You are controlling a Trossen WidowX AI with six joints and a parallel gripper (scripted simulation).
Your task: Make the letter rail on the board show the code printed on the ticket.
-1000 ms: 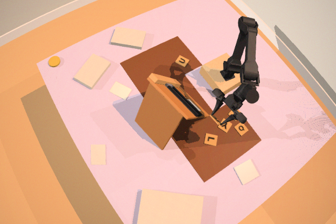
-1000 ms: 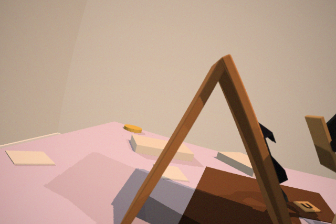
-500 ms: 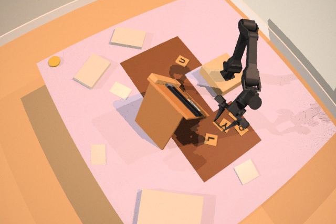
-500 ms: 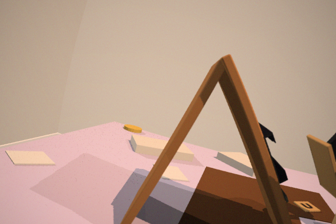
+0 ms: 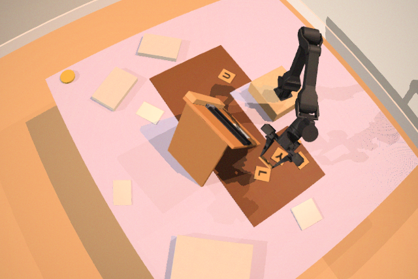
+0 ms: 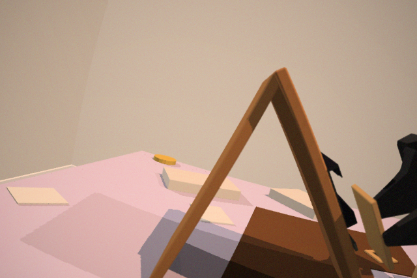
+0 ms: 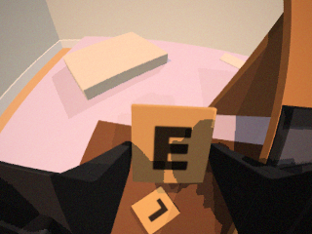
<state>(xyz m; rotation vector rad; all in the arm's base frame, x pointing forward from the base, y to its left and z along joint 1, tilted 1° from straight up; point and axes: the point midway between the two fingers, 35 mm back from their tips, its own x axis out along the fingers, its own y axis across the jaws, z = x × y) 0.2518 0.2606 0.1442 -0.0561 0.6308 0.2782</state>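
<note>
My gripper (image 5: 266,162) (image 7: 171,148) is shut on the E tile (image 7: 168,117) (image 6: 366,214), gripping its side edges. The tile is upright, its letter facing the wrist camera, above the brown mat (image 5: 249,203) and off the rail. The board (image 5: 197,140) (image 7: 302,54) stands tilted like an easel, with a dark rail (image 5: 229,123) (image 7: 297,132) on its front, right of the tile in the wrist view. The L tile (image 5: 262,173) (image 7: 156,211), Y tile (image 5: 279,155) and U tile (image 5: 226,75) lie flat. Another tile (image 5: 305,161) is partly hidden by a finger. The ticket's code is unreadable.
A wooden block (image 5: 268,82) stands by the arm. Pale blocks (image 5: 159,47) (image 5: 114,88) and a yellow disc (image 5: 67,76) (image 6: 165,159) lie beyond the board. A large pale block (image 5: 212,257) is at the bottom of the top view.
</note>
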